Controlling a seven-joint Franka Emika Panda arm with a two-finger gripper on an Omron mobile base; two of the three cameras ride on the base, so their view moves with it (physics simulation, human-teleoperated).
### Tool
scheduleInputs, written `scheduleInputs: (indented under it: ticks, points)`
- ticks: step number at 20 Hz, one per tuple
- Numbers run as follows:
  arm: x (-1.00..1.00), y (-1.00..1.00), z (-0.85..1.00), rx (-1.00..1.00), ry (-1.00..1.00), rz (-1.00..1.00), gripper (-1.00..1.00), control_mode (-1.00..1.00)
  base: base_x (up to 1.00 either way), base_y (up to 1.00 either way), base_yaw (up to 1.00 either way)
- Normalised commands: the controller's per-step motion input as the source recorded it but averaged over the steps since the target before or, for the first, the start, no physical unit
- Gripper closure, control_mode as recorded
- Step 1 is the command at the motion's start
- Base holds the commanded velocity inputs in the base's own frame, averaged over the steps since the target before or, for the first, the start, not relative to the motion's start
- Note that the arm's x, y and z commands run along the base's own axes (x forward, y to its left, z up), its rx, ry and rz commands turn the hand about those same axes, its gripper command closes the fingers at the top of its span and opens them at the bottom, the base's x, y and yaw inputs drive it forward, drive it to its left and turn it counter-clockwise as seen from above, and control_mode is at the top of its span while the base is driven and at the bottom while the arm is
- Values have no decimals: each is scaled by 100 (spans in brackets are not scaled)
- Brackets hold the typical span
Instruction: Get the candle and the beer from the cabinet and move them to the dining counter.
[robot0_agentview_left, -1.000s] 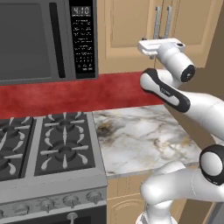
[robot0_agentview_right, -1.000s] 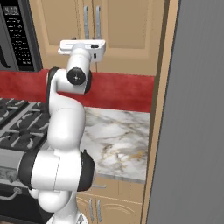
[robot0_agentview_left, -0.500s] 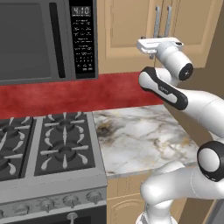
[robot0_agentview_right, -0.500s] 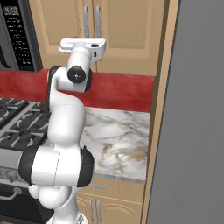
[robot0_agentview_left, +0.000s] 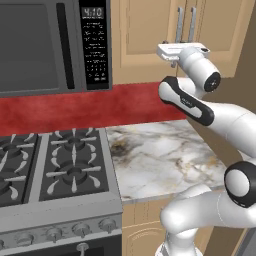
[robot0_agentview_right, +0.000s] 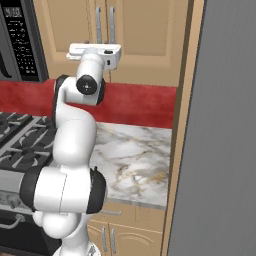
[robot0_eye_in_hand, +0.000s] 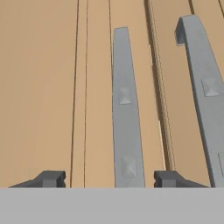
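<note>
cab doors: 2 | bar handles: 2 | microwave: 1 | stove burners: 4 seen

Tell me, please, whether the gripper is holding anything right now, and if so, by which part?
Nothing is held. The gripper is at the closed cabinet, its fingertips either side of the left door handle, not yet closed on it.

Cabinet doors stand directly ahead of the hand; one door handle sits between its fingertips, a second handle to the right.
</note>
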Motion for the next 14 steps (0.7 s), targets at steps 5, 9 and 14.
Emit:
scheduleInputs:
  ticks: [5,9,14]
  points:
    - [0,0,0,0,0,0,100,-100,0,0,0]
    - [0,0,0,0,0,0,100,-100,0,0,0]
    - [0,0,0,0,0,0,100,-100,0,0,0]
